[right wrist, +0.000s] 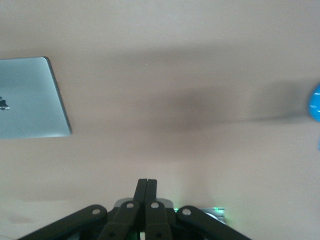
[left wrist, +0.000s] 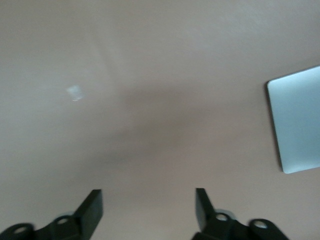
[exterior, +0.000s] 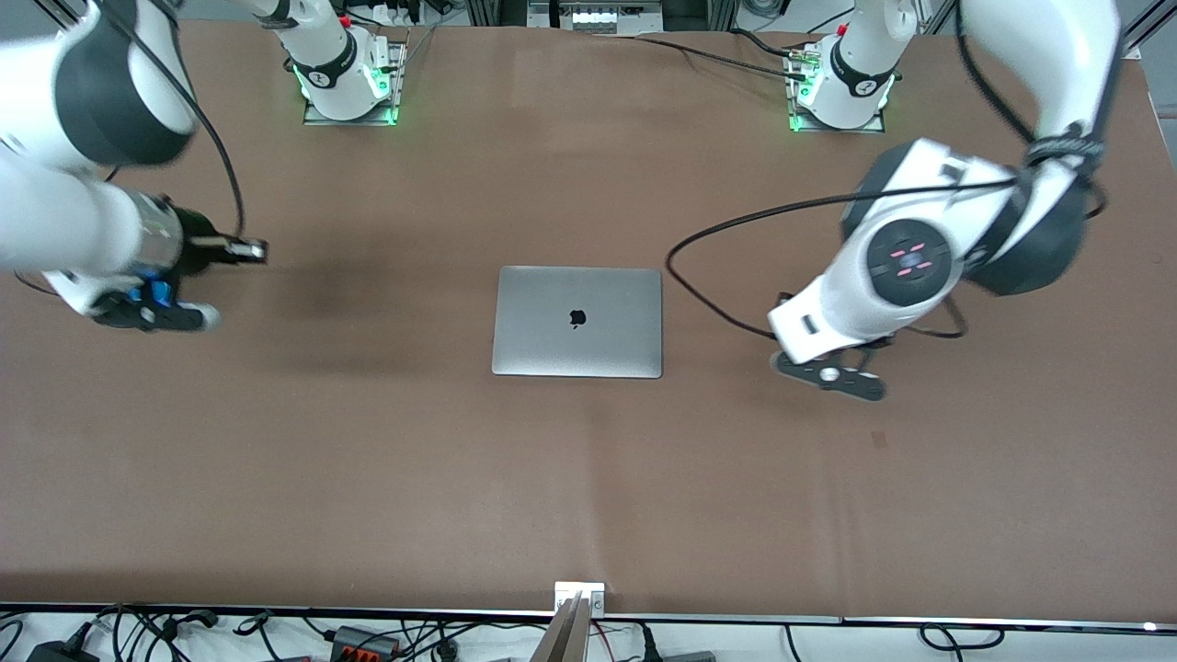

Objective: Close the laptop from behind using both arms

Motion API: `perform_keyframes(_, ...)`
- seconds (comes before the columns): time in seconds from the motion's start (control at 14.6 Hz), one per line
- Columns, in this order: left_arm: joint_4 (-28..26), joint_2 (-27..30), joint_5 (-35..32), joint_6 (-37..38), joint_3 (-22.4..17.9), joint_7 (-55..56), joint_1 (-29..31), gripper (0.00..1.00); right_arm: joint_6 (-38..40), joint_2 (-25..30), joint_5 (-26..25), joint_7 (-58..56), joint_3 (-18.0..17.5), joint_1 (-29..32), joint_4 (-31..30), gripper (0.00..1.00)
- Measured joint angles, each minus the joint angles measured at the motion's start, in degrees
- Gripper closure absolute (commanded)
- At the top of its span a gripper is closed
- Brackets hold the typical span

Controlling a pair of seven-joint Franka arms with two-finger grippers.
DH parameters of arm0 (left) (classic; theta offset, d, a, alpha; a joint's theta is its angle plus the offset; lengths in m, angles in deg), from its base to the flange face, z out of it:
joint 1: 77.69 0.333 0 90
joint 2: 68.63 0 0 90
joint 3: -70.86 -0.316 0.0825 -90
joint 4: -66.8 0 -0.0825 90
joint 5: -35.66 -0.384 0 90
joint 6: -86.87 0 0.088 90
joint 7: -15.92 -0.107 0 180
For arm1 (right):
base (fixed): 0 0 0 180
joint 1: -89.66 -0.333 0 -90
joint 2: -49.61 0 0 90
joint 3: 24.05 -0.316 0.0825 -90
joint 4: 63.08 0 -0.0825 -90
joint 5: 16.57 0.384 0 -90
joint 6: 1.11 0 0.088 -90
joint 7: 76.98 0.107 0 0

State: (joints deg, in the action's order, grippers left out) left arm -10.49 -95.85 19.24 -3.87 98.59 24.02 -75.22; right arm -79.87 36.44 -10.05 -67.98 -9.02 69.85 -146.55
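- The laptop lies flat in the middle of the front view, a little above centre, lid fully down with the apple logo facing up. Judging from that, the closing looks done and what remains is for both arms to get clear.
- The left gripper hangs at the middle right of the front view, over bare table toward the left arm's end, well apart from the laptop. In the left wrist view its jaws stand wide apart with nothing between them, and one short side of the lid shows at that picture's right edge.
- The right gripper sits at the middle left of the front view, over bare table toward the right arm's end, also well apart from the laptop. In the right wrist view its jaws are pressed together, empty, and the lid with its logo shows at that picture's left edge.
- To finish well, I'd say each arm should lift and draw toward its own base at the top of the front view, never swinging across the lid.
- The black cable looping off the left arm hangs just beside the laptop's edge; I'd watch that it doesn't drag over it.
- No more pressing is needed; the lid shows no gap from here.
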Motion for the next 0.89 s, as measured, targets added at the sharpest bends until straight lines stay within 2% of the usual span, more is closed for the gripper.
perform_keyframes(0.21, 0.2, 4.6, 0.1, 5.6, 0.1, -3.0, 1.5, 0.00, 0.9, 2.9, -2.5, -4.4, 0.3, 1.1, 0.0, 0.98)
perform_keyframes(0.27, 0.2, 6.0, 0.6, 7.7, 0.1, -3.3, 1.9, 0.00, 0.9, 3.0, -2.6, -6.2, 0.7, 1.6, -0.1, 0.75)
perform_keyframes(0.41, 0.2, 8.5, 3.1, 9.5, 0.0, -3.4, 3.2, 0.00, 0.9, 2.6, -2.6, -8.4, 1.0, 2.4, -0.2, 0.00)
perform_keyframes(0.62, 0.2, 12.5, 10.8, 9.8, -2.1, -3.7, 7.6, 0.00, 0.7, 2.1, -2.6, -9.3, 1.2, 2.6, -0.2, 0.00)
perform_keyframes(0.89, -1.3, 17.4, 17.0, 10.0, -12.2, -4.8, 6.6, 0.00, 0.2, 1.6, -2.6, -11.5, 1.5, 2.6, 2.6, 0.00)
